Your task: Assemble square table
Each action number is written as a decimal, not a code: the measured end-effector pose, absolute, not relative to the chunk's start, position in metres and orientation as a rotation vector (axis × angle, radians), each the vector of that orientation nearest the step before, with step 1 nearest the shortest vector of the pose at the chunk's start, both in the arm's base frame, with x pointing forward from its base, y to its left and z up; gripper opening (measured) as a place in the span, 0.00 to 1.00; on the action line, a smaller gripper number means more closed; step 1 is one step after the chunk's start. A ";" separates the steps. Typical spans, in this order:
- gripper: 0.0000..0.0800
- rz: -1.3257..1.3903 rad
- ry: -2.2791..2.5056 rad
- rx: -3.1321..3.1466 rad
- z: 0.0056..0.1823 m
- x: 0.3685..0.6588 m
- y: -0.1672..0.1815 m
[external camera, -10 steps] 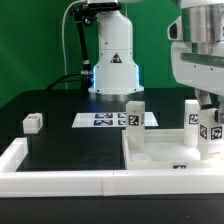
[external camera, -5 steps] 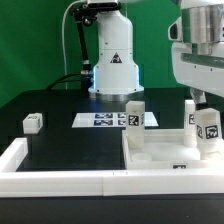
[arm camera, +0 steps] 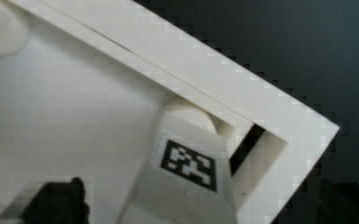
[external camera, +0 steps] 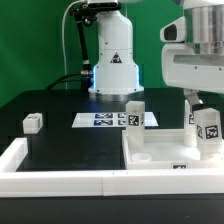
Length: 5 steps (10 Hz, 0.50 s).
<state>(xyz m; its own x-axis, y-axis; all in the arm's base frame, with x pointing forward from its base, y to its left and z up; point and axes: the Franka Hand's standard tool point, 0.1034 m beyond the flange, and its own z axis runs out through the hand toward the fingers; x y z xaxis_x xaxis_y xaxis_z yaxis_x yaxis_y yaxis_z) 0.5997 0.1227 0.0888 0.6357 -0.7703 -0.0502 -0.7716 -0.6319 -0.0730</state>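
The white square tabletop (external camera: 165, 152) lies at the exterior view's lower right, against the white rail. One white leg (external camera: 133, 114) stands upright at its far left corner. A tagged leg (external camera: 208, 128) stands at its right edge, with another white leg (external camera: 190, 115) just behind it. A fourth small leg (external camera: 33, 122) lies on the black surface at the left. My gripper (external camera: 197, 101) is around the tagged leg. In the wrist view the tagged leg (arm camera: 194, 160) stands on the tabletop (arm camera: 87, 100) between my gripper (arm camera: 202, 208) fingers (arm camera: 59, 202), which stand wide apart and clear of it.
The marker board (external camera: 103, 120) lies flat behind the tabletop. The white robot base (external camera: 112, 60) stands at the back. A long white rail (external camera: 60, 180) borders the front of the black surface, with a side rail (external camera: 12, 150) at the left.
My gripper has opened wider around the tagged leg. The leg has stayed standing on the tabletop.
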 end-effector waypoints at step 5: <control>0.81 -0.026 0.706 -2.981 0.083 0.597 0.117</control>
<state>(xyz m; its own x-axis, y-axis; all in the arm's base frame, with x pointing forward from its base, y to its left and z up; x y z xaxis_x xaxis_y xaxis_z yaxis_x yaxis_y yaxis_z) 0.5970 0.1172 0.0828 0.8938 -0.4484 -0.0017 -0.4471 -0.8910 -0.0794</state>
